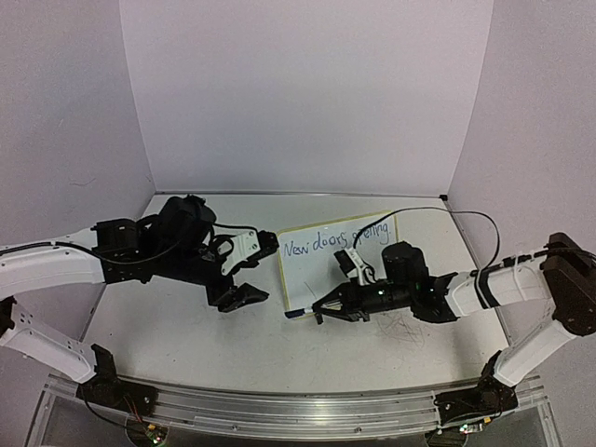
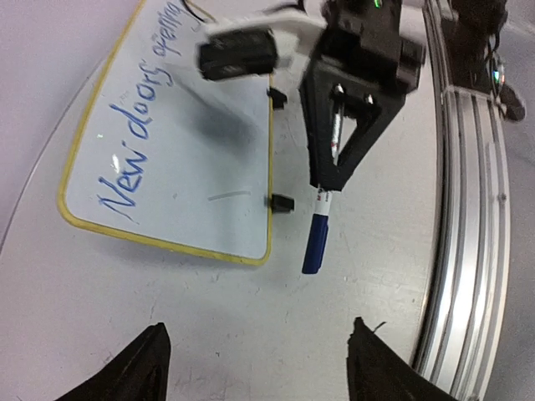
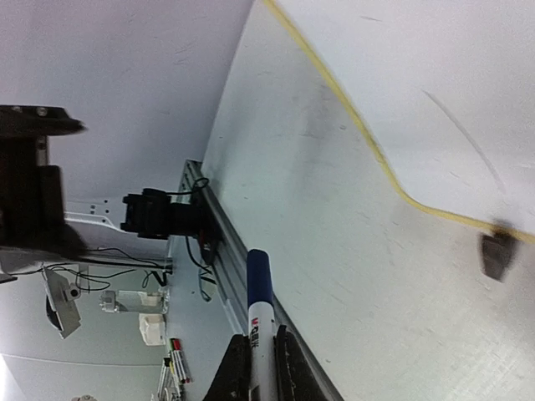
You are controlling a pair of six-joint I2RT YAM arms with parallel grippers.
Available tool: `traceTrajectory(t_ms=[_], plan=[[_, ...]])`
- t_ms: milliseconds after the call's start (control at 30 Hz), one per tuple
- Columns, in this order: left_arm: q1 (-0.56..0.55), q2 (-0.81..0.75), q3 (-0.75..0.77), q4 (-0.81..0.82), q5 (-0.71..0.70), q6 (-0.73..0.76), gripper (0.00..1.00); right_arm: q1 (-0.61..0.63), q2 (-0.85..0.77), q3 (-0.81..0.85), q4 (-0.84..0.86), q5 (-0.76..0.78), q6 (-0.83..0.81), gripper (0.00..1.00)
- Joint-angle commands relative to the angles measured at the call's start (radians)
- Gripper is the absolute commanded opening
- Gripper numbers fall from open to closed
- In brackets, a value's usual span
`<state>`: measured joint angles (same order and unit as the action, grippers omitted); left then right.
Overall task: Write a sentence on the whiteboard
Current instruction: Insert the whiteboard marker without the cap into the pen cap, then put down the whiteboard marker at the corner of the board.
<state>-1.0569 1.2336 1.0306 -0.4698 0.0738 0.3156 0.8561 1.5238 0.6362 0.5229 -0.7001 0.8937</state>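
The whiteboard (image 1: 307, 279) lies mid-frame in the top view, and the sentence (image 1: 337, 238), "New doors opening", runs whole along its upper edge, so I judge the writing done. My left claw (image 1: 256, 272) gapes empty just left of the board. My right claw (image 1: 323, 307) pinches the marker (image 1: 300, 314) at the board's lower edge, and I can't tell whether its blue end is capped.

Top external: high, behind arm bases (image 1: 98, 377), facing back wall (image 1: 298, 93), whole table (image 1: 186, 345). Wrist views: close, near table; both share whiteboard (image 2: 192, 150) corner and blue-capped marker (image 2: 316, 242).
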Motion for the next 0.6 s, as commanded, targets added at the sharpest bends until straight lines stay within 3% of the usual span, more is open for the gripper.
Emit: traceTrajectory(t_ms=[0,100,200,300,400,567], plan=[[0.000,-0.074,-0.027,0.141,-0.046,-0.093,0.79,-0.020,-0.063,-0.133,-0.026,-0.032,-0.061,0.00],[0.000,-0.078,-0.026,0.203,-0.112,-0.161,0.94,-0.022,-0.045,-0.176,-0.024,-0.007,-0.075,0.02],[0.000,-0.080,-0.022,0.256,-0.177,-0.221,0.99,-0.029,-0.010,-0.187,-0.022,0.025,-0.088,0.08],[0.000,-0.095,-0.016,0.294,-0.230,-0.273,0.99,-0.048,0.001,-0.208,-0.023,0.080,-0.082,0.21],[0.000,-0.122,-0.002,0.309,-0.283,-0.305,0.99,-0.086,-0.053,-0.255,-0.043,0.166,-0.059,0.39],[0.000,-0.177,0.019,0.325,-0.412,-0.373,1.00,-0.112,-0.303,-0.170,-0.459,0.466,-0.160,0.63]])
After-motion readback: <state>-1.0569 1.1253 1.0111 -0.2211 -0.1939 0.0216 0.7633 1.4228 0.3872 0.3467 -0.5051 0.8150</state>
